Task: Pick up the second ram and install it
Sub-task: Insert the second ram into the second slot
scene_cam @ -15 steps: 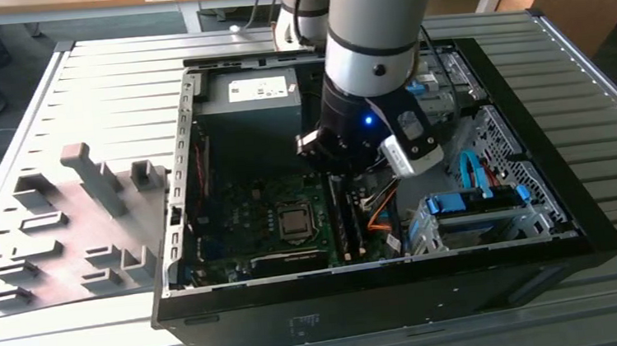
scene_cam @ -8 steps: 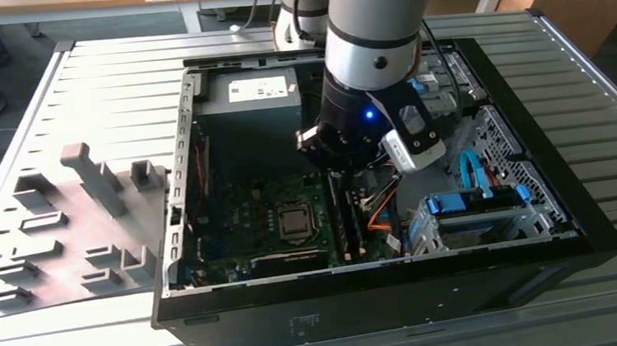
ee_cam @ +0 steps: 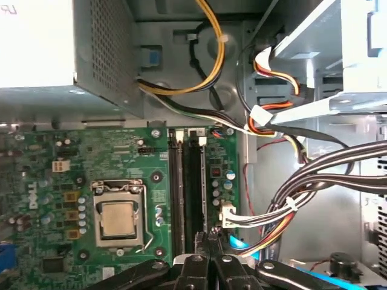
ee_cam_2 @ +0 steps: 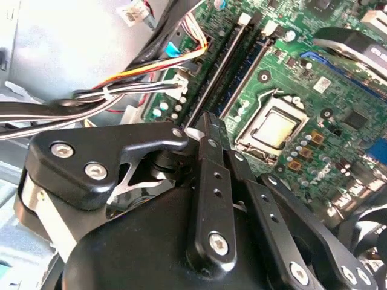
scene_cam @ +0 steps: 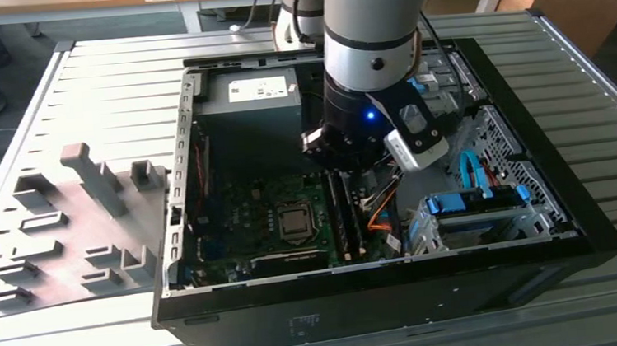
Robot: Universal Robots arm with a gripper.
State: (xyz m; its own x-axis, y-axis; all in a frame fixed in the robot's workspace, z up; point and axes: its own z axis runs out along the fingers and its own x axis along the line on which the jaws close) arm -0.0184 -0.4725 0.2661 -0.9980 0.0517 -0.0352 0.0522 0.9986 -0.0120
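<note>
Inspection of the work area:

- The open computer case (scene_cam: pixel 577 226) lies flat on the ribbed metal tabletop (scene_cam: pixel 103 82). The grey holder tray (scene_cam: pixel 60 242) sits just beside it, on the exterior view's left.
- The arm (scene_cam: pixel 370 44) reaches down into the case, over the green circuit board (ee_cam: pixel 72 157).
- In both wrist views the claw (ee_cam: pixel 208 238) has its two black fingers (ee_cam_2: pixel 208 142) pressed together, narrow, with no gap visible between them. The tips hang right over one end of the pair of long memory slots (scene_cam: pixel 345 215).
- These slots run side by side, next to the square processor socket (ee_cam: pixel 118 217).
- The second ram (ee_cam: pixel 196 187) seems to be the dark strip in the slot in line with the claw tips. Whether it is fully seated cannot be told, nor whether the tips touch it.
- Bundled cables (ee_cam: pixel 314 181) run beside the board, close to the slots
</note>
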